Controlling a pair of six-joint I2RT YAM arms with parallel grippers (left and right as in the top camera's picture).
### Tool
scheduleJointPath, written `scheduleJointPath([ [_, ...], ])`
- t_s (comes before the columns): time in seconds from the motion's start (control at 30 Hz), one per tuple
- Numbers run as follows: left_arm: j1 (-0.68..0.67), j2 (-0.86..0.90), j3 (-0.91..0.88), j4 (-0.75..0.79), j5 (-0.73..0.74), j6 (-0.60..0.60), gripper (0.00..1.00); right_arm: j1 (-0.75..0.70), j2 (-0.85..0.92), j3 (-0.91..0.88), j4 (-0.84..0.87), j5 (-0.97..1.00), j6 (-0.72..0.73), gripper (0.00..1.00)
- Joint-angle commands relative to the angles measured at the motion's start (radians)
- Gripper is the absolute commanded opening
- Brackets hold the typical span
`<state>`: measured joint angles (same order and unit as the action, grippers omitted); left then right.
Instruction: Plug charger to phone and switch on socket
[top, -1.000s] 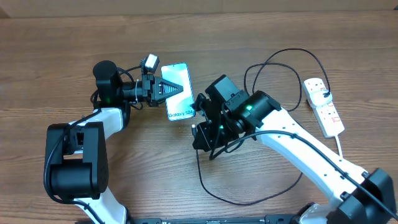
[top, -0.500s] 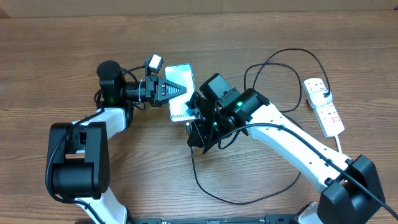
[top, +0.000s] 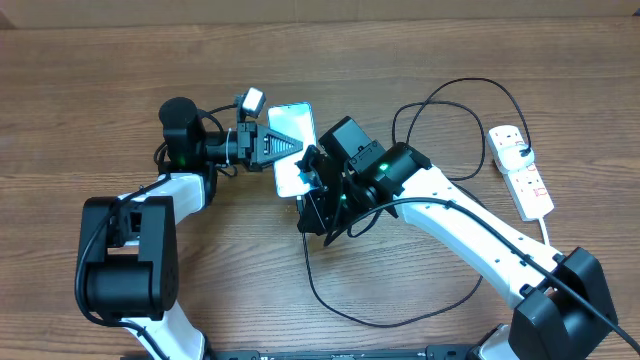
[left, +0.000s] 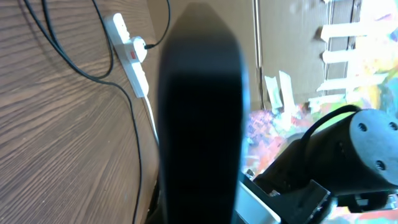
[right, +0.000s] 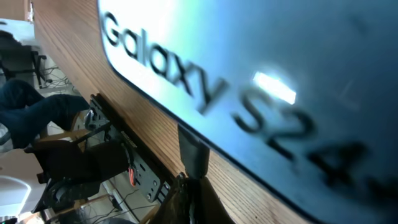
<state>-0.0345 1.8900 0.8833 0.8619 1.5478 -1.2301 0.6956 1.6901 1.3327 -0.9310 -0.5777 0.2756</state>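
Observation:
The phone (top: 288, 178) has a light blue screen, and the "Galaxy S24+" text fills the right wrist view (right: 249, 74). My left gripper (top: 298, 147) lies across the phone and is shut on it; its dark finger (left: 199, 124) blocks most of the left wrist view. My right gripper (top: 306, 192) is shut on the charger's connector tip (right: 193, 155), which touches the phone's bottom edge; whether it is seated I cannot tell. The black charger cable (top: 470, 82) loops to its plug (top: 520, 152) in the white power strip (top: 530, 185). The strip's switch state is too small to tell.
Slack cable makes a wide loop (top: 380, 325) on the wooden table under my right arm. The power strip also shows in the left wrist view (left: 127, 46), with its white cord trailing toward the table's front right.
My left gripper and the phone have shifted a little to the right. My right gripper has moved left and up, bringing the connector to the phone's bottom edge.

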Motion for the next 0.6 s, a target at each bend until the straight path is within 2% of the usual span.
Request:
scheduleJointPath([
  [0.0,-0.018,-0.006,0.025,0.011,0.032,0.039,0.04,0.004,0.014,-0.002,0.010,-0.008,0.013,0.04],
  [0.4,0.037,-0.006,0.025,0.011,0.032,0.056,0.04,0.002,0.010,-0.002,-0.013,-0.006,-0.042,0.04],
  [0.57,0.074,-0.006,0.025,0.011,0.032,0.096,0.04,0.002,-0.040,-0.002,-0.034,0.101,-0.044,0.04],
])
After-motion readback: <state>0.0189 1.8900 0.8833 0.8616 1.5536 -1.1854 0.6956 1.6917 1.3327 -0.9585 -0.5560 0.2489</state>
